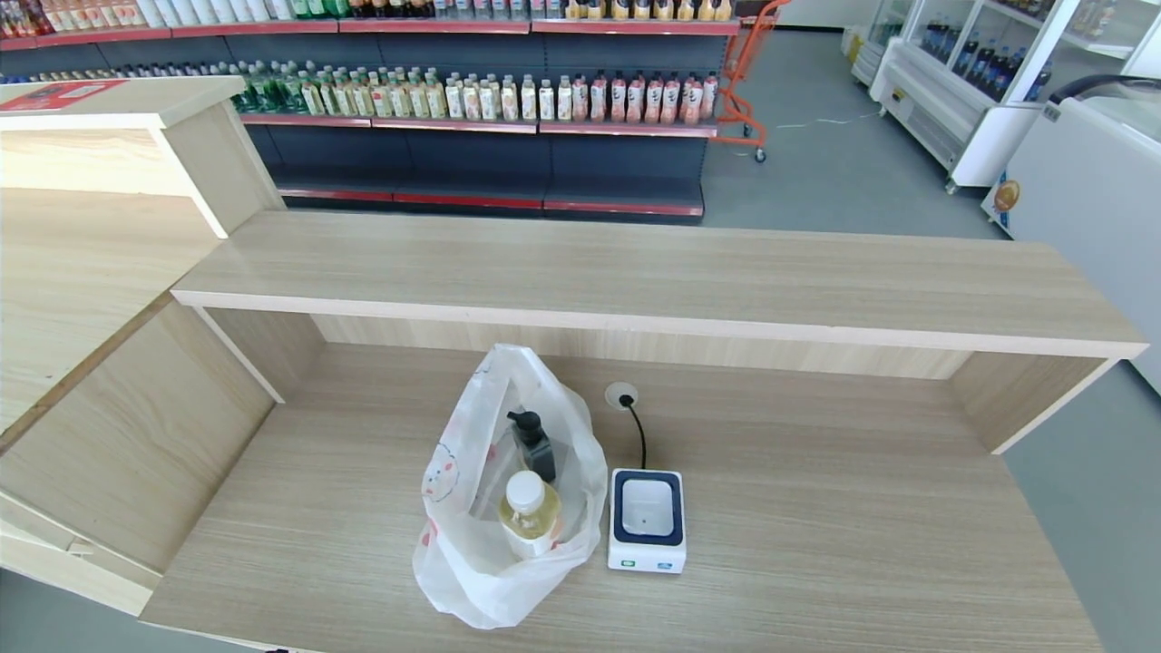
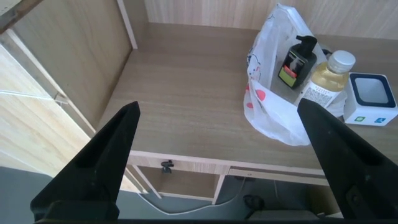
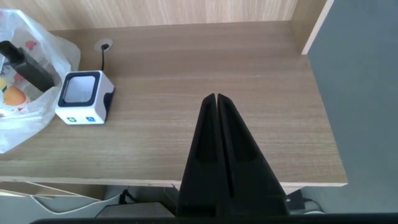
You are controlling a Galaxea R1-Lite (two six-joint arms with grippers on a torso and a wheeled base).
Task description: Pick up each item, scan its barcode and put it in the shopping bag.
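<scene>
White, translucent plastic shopping bag [image 1: 451, 508] with red and orange print, standing open on the lower surface of the pale wood-grain counter [image 1: 816, 508]. Inside it are two items: a dark, square-shouldered pump bottle [image 1: 533, 444] with a black dispenser head, upright toward the far side of the bag, and a clear drink bottle [image 1: 529, 510] of yellow liquid with a white screw cap, upright toward the near side. The two bottles are just beside each other. Immediately to the right of the bag sits the white box-shaped barcode scanner [image 1: 646, 520] with a dark blue frame round its window, close against the bag wall. Its black cable [image 1: 639, 433] runs away from me to a round grey grommet [image 1: 621, 395] in the counter top. A raised wooden ledge [image 1: 635, 272] spans the back of the counter, and beyond it stand shop shelves [image 1: 472, 100] lined with bottled drinks. My left gripper [image 2: 219, 107] hangs above the counter's near edge, apart from the bag, fingers spread wide and holding nothing. My right gripper [image 3: 216, 99] hangs over bare counter well apart from the scanner, on its side away from the bag, fingers pressed together with nothing between them.
</scene>
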